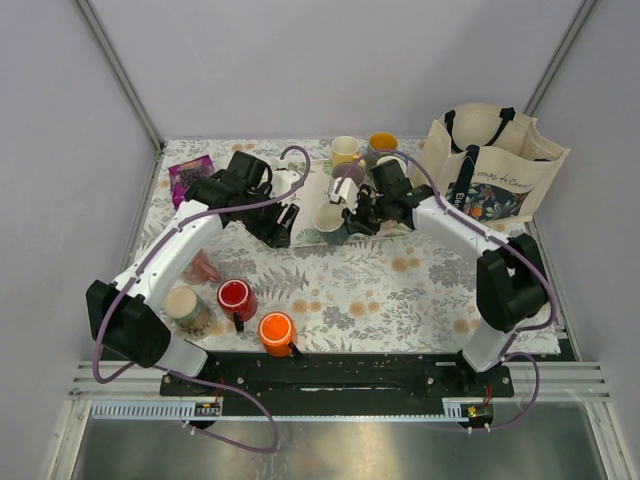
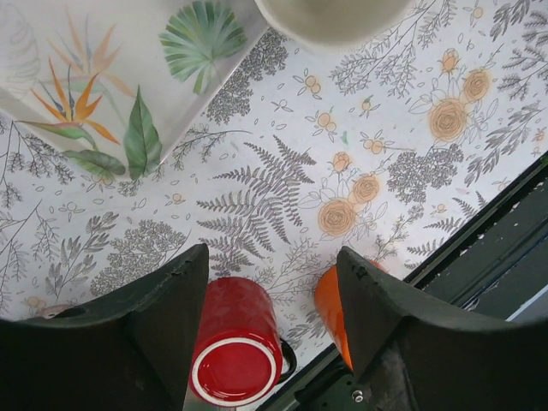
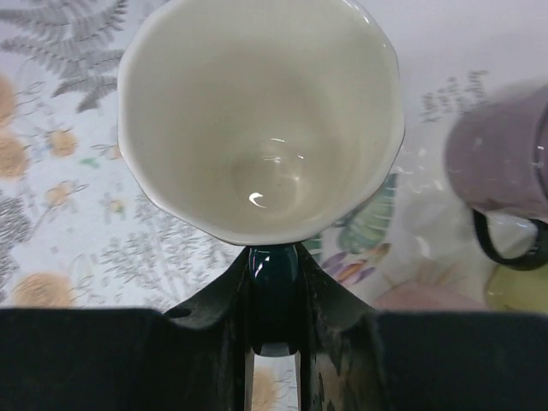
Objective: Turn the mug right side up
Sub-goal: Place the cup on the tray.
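Pale walls (image 1: 330,60) close in the far, left and right sides. A black rail (image 1: 340,365) runs along the near edge.

The floral tablecloth (image 1: 400,290) covers the table. Its widest open stretch lies centre to right, between the tray and the rail.

A tote bag (image 1: 490,170) stands upright in the far right corner, close to the right arm's elbow.

The leaf-printed tray (image 2: 103,86) sits far centre, its near corner out on the cloth.

The left gripper (image 2: 272,257) hangs over bare cloth near that tray corner. Its jaws are spread, with nothing between them.

The right gripper (image 3: 274,257) is pressed together on the teal handle (image 3: 274,282) of the cream mug (image 3: 257,120). The mug's mouth is open to the wrist camera, at the tray's near edge. The mug is lifted.

The mug (image 1: 203,267), salmon-pink, is at near left, beside and partly under the left forearm. Its pose is too hidden to read.

- A tan mug (image 1: 185,305), red mug (image 2: 235,342) and orange mug (image 1: 276,332) are clustered at near left, the orange one closest to the rail.
- The mauve mug (image 3: 501,154) is on the tray, just beyond the cream mug.
- A yellow mug (image 1: 345,150) and an orange-lined mug (image 1: 383,143) stand at the far edge.
- A purple packet (image 1: 190,175) lies in the far left corner.
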